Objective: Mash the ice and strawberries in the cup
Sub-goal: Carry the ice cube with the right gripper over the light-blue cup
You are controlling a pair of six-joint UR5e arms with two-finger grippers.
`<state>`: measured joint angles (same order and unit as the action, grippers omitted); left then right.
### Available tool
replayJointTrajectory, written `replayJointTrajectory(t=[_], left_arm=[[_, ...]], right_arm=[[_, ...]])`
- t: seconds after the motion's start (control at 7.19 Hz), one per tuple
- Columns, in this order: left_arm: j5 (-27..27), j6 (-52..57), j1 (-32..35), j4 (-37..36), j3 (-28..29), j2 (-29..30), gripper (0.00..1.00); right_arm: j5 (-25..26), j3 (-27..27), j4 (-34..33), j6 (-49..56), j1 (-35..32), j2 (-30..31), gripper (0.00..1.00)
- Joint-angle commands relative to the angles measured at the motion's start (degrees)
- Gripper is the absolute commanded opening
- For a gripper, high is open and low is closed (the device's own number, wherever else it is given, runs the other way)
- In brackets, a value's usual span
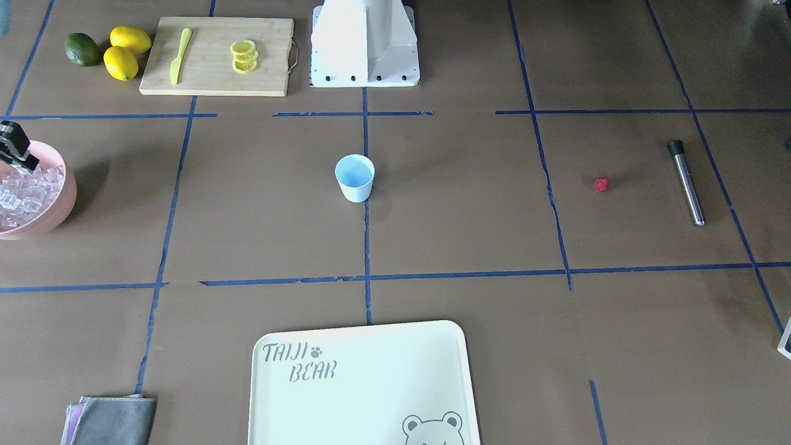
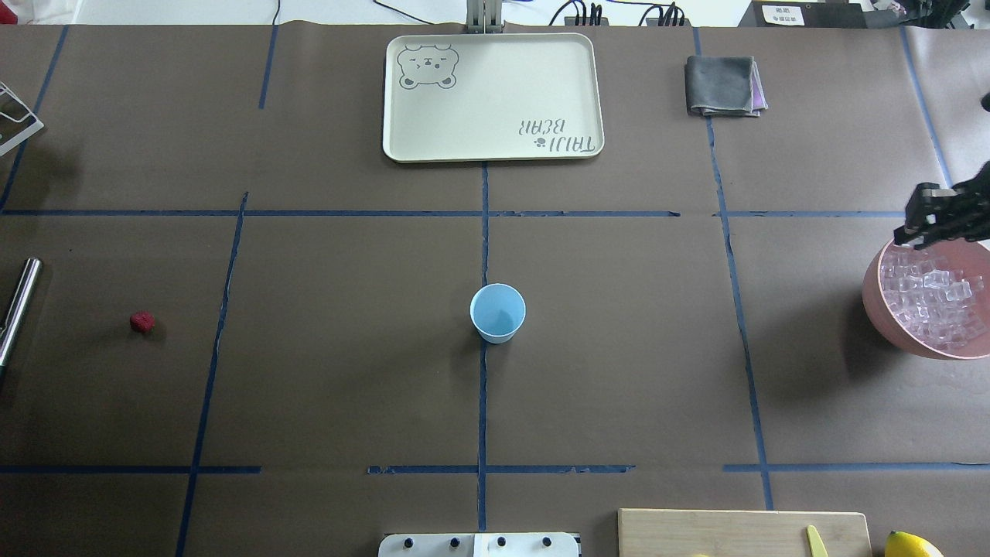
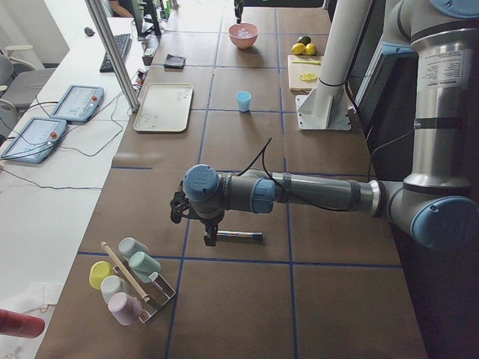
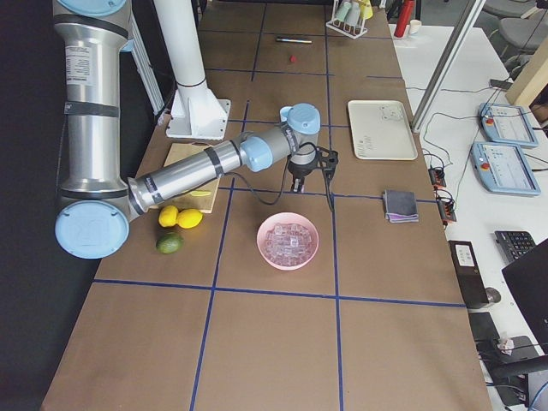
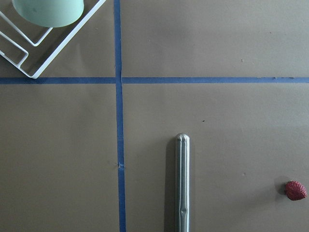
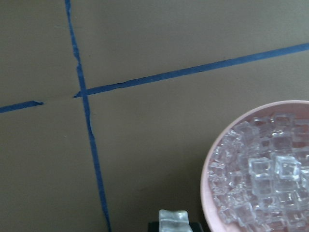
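Observation:
The pale blue cup stands upright and empty at the table's middle. A heap of ice fills the pink bowl at the right edge. My right gripper hovers over the bowl's far rim, and in the right wrist view it is shut on one ice cube. One red strawberry lies far left, beside a steel muddler. My left gripper hangs over the muddler; I cannot tell whether it is open or shut.
A cream tray and a folded grey cloth lie at the far side. A cutting board with a yellow knife and lemon slices, two lemons and an avocado sit near the robot base. A wire cup rack stands at the left end.

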<state>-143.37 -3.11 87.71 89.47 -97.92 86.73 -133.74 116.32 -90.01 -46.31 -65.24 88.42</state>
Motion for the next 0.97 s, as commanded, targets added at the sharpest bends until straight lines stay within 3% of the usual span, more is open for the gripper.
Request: replayJointTrajectory(t=[0.0, 0.28, 0.56, 0.7, 0.84], left_arm=[[0.02, 0.03, 0.00, 0.00, 0.10, -0.07, 1.00], [0.02, -0.05, 0.00, -0.09, 0.10, -0.15, 1.00], [0.02, -0.06, 0.00, -0.09, 0.10, -0.07, 1.00], [0.02, -0.06, 0.00, -0.09, 0.19, -0.07, 1.00], [0.11, -0.06, 0.00, -0.18, 0.27, -0.07, 1.00]], right_arm=[[3.37, 0.39, -12.51, -2.36, 9.20, -14.96, 0.00], [11.79, -2.74, -17.12, -14.55, 22.29, -28.42, 0.00], [14.97, -16.66, -16.61, -24.30, 28.64, -43.95, 0.00], [17.95, -24.05, -12.08, -27.74, 30.94, -48.82, 0.00], [19.03, -26.56, -9.42, -29.26, 32.79, -48.87, 0.00]])
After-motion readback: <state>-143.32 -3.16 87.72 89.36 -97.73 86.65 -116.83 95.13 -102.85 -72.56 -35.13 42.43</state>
